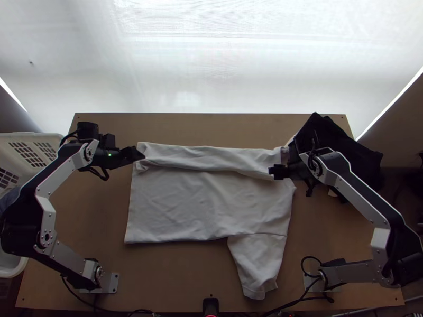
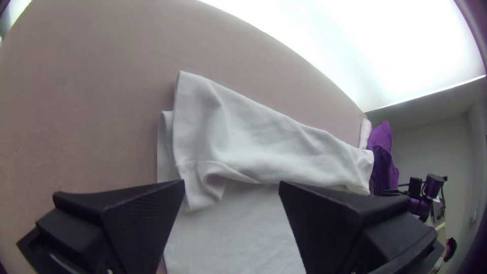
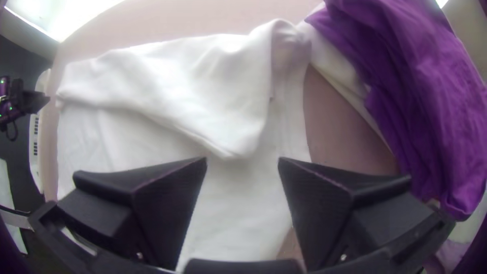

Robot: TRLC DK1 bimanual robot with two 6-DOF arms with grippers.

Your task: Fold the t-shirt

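So there's a pile of dark cloth point(image 1: 343, 145) on the far right corner of the table point(image 1: 180, 274), right by the t-shirt's end, and the right arm passes over part of it. That's the main thing crowding the work. A pale bit of fabric point(image 3: 342, 71) pokes out along the pile's edge. Over on the left there's a white basket point(image 1: 34, 138) with something greyish in it, plus loose cables point(image 1: 296, 304) by the arm bases and a small black thing point(image 1: 210, 305) at the middle of the near edge.

The t-shirt point(image 1: 201, 203) lies across the middle of the table, mostly spread, with its far side folded over in a long strip and one sleeve point(image 1: 257, 261) sticking out toward the near edge.

Hard to read: the basket gets cut off by the picture edge and the left arm covers part of it. The right gripper hides a bit of the shirt's right end from above, and I can't make out what's in the pile.

Arm-wise, both elbows bow outward. The left gripper point(image 1: 140, 154) points inward at the strip's left end, its fingers spread wide with nothing pinched. The right gripper point(image 1: 273, 171) points inward over the strip's other end, also spread wide, not pinching anything. Can't tell if either one touches the fabric.
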